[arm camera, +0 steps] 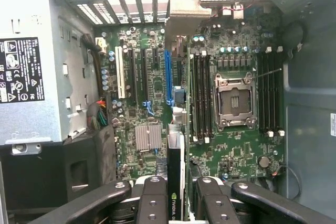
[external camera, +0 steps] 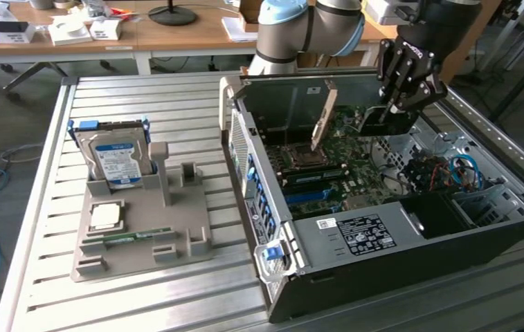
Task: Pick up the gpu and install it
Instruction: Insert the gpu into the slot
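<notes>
The gpu (arm camera: 176, 171) shows edge-on in the wrist view as a thin card, dark on one side and pale on the other, with an NVIDIA mark on its edge. My gripper (arm camera: 181, 205) is shut on it, one black finger (arm camera: 153, 198) against each side. Under the card lie the motherboard's expansion slots (arm camera: 143, 77) and the blue slot (arm camera: 168, 77). In the exterior view the gripper (external camera: 383, 128) hangs inside the open computer case (external camera: 354, 235), above the motherboard (external camera: 336, 173). The card can be made out below the dark fingers there.
The card's tan upright bracket hangs in the case between the gripper and the rear panel. The empty CPU socket (arm camera: 235, 102) and memory sticks (arm camera: 202, 98) lie beside the slots. At the exterior view's left, a beige fixture (external camera: 142, 235) holds a hard drive (external camera: 114, 155).
</notes>
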Robot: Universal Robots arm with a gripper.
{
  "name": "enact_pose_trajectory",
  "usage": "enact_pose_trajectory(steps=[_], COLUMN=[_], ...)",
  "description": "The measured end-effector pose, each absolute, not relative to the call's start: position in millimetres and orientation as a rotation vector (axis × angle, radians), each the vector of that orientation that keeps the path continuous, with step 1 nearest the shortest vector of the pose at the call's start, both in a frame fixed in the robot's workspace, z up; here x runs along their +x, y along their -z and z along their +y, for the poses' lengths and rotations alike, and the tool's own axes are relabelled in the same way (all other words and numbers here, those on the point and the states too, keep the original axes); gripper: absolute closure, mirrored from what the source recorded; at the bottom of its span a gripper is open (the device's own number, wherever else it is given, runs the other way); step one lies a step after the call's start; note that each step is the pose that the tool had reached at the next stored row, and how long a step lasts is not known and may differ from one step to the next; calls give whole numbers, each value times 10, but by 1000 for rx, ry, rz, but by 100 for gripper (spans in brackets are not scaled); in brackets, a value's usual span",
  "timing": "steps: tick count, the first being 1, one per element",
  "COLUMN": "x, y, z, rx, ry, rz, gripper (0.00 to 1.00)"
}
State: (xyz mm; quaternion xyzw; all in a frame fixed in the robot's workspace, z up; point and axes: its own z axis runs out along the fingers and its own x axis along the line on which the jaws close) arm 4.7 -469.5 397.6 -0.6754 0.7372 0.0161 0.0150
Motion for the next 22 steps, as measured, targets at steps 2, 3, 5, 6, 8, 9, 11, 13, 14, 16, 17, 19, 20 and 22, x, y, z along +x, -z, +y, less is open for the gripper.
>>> enact_pose_trajectory(steps=[2,3,5,6,8,9,11,13,14,16,17,19,20,22], x=[47,47,47,47,45,42,38,32,29,20,14,2,-4,-16], y=[-3976,-3975,-3957,-3942,-3906,-3889,-3852,-3815,-3798,-3761,-3744,-3711,-3694,-3667], z=[-4695,-4695,-4695,-4695,-4695,-4695,-4695,-4695,-4695,-4695,-4695,-4695,-4695,-4695], rx=[-2102,-2102,-2102,-2102,-2102,-2102,-2102,-2102,-2102,-2102,-2102,-2102,-2102,-2102], ry=[-50,-50,-50,-50,-50,-50,-50,-50,-50,-50,-50,-50,-50,-50], rz=[2294,2294,2294,2294,2294,2294,2294,2294,2294,2294,2294,2294,2294,2294], gripper=[74,74,74,74,74,74,74,74,74,74,74,74,74,74])
